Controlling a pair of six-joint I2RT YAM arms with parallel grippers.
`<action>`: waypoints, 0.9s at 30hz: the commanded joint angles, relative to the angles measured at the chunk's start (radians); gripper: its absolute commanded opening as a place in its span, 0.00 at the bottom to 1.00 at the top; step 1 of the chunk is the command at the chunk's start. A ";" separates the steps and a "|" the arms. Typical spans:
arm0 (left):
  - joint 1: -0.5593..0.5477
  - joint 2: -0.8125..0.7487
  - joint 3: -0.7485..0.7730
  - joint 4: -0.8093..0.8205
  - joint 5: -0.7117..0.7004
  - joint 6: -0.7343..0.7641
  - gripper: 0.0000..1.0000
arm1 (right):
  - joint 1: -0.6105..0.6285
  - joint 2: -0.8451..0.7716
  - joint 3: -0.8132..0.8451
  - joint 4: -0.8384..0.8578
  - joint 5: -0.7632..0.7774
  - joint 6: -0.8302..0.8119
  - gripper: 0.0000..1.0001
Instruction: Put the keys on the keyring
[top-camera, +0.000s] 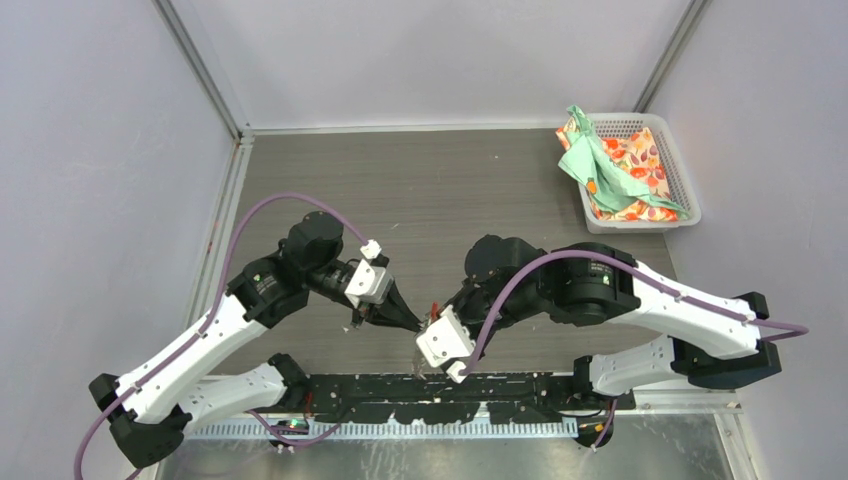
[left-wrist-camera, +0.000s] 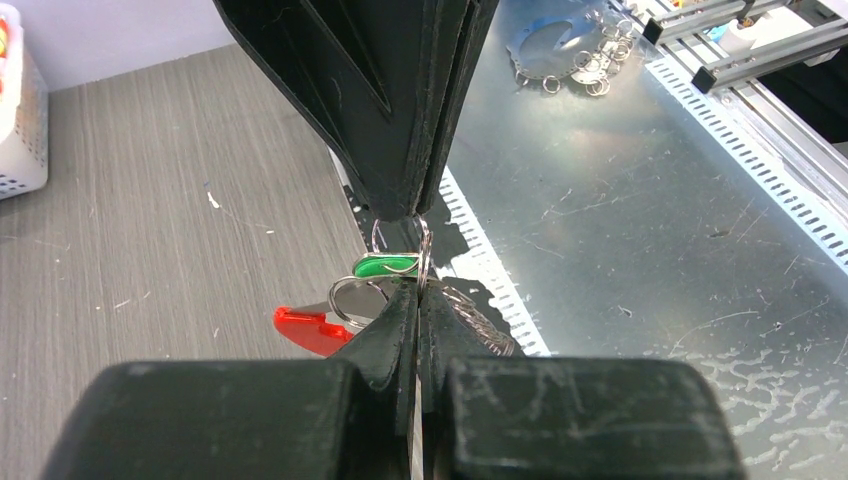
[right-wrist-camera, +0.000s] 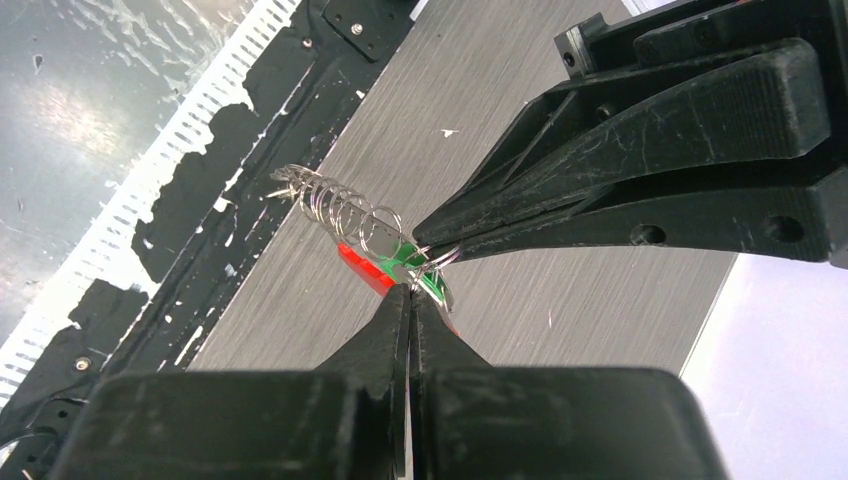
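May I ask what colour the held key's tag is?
The tag is bright green, clearest from the left wrist.

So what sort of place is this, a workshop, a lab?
Probably a robotics lab test booth: plain pale walls box in a grey wood-grain tabletop, two white-and-black robot arms are bolted at its near edge, and a white plastic mesh basket of colourful cloths sits in its far right corner.

Left fingers, right fingers clamped tip-to-tip
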 joint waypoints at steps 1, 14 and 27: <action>-0.003 -0.013 -0.003 0.024 -0.005 -0.011 0.00 | 0.005 0.003 0.046 0.030 -0.011 -0.014 0.01; -0.003 -0.015 -0.005 0.016 -0.018 -0.013 0.00 | 0.005 0.001 0.037 0.070 -0.021 0.001 0.01; -0.003 -0.020 -0.001 0.008 -0.017 -0.013 0.00 | 0.005 -0.042 -0.046 0.221 -0.003 0.056 0.01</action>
